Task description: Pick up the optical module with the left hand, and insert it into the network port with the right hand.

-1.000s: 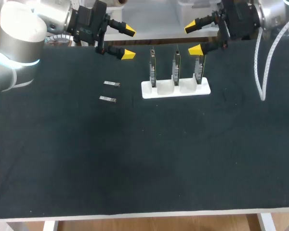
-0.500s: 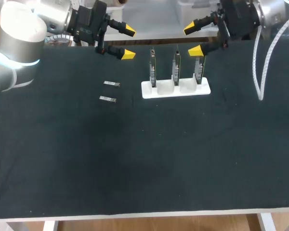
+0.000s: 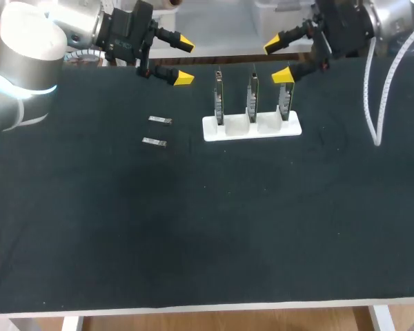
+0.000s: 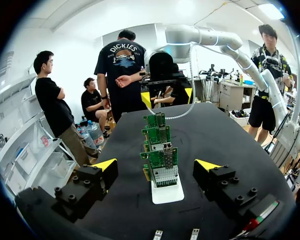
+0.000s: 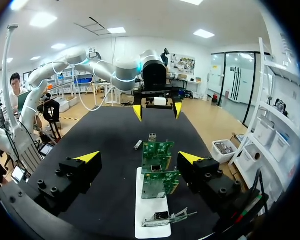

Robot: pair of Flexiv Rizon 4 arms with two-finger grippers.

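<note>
Your right tool (image 3: 279, 58) has shifted a little sideways since a second ago; your left tool (image 3: 184, 61) has kept its place. Both tools are wide and hold nothing, the yellow tips well apart. The two optical modules lie flat on the dark desk (image 3: 207, 227), one (image 3: 160, 121) just behind the other (image 3: 154, 142), to the left of the white holder (image 3: 252, 128) and apart from it; the left tool hangs over the desk's far edge, beyond them, not touching them. The holder carries three green boards (image 3: 252, 100) upright in a row; in the left wrist view a silver network port (image 4: 162, 175) shows on the nearest board.
</note>
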